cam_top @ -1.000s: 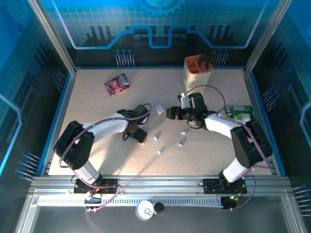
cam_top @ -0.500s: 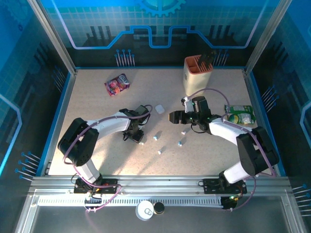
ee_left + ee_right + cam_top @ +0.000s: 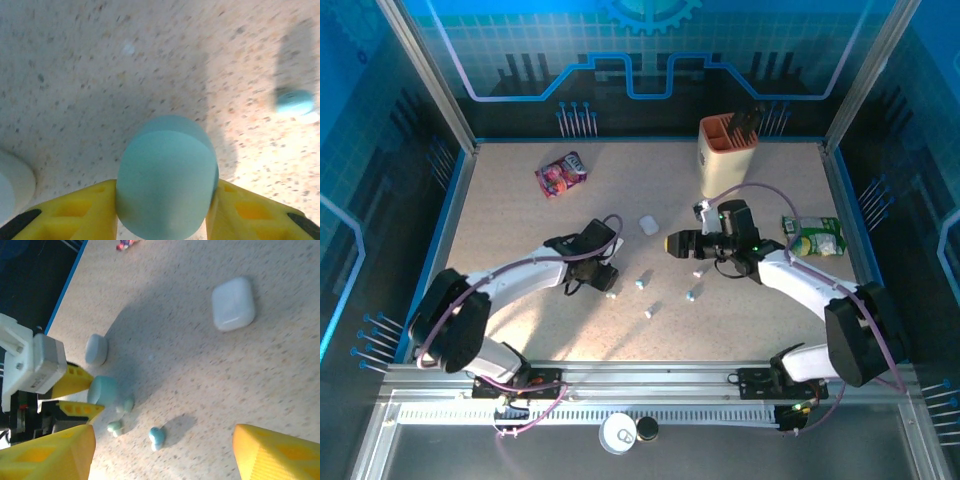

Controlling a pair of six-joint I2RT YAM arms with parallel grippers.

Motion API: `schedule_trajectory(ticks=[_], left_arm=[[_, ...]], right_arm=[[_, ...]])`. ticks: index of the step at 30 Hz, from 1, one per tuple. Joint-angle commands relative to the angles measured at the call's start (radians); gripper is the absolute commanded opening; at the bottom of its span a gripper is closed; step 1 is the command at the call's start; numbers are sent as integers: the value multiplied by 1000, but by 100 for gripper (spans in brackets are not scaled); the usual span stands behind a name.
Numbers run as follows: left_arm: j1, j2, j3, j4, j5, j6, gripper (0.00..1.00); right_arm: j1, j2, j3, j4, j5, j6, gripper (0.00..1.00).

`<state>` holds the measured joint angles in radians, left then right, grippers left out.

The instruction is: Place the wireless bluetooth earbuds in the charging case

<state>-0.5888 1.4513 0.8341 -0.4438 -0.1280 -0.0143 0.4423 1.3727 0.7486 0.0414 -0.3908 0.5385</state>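
Note:
A pale blue charging case (image 3: 167, 180) sits between the yellow fingers (image 3: 95, 202) of my left gripper (image 3: 167, 202), which is shut on it just above the table. From above, the left gripper (image 3: 599, 272) is left of centre. Several tiny earbuds lie loose to its right: (image 3: 640, 282), (image 3: 649, 312), (image 3: 691, 295). One pale blue earbud (image 3: 295, 102) shows at the right of the left wrist view. My right gripper (image 3: 672, 243) hangs open above the table, and nothing lies between its fingers (image 3: 50, 455), with the held case (image 3: 102, 390) beyond.
A white case (image 3: 648, 225) (image 3: 232, 303) lies closed behind the earbuds, and another pale case (image 3: 96, 349) sits beside the left gripper. At the back stand an orange-and-cream holder (image 3: 726, 145) and a candy bag (image 3: 560, 174). A green packet (image 3: 814, 237) lies at the right.
The left gripper has closed on the pale blue case and its arm has swung a little left. The right gripper has shifted slightly toward the front and stayed open.

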Motion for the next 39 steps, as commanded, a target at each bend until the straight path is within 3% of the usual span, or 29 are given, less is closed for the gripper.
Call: schedule_trajectory(ticks=[1,9,18,28,39], left_arm=[[6,-78,-61,197,88,69,43],[6,-253,-216,494,288,148,41],[5,-298,-262,517,303,178,41],[4,-285,-264,518,336,178,43],[2,-285,-262,511,337,194,43]], right_arm=[[44,-15,3,-60,-48,78,73],[120,102,50,24,-173,194,73],[162,175,70,152,-257,259,73],[176,212,97,143,-251,255,73],[177,251,121,121,-246,253,39]])
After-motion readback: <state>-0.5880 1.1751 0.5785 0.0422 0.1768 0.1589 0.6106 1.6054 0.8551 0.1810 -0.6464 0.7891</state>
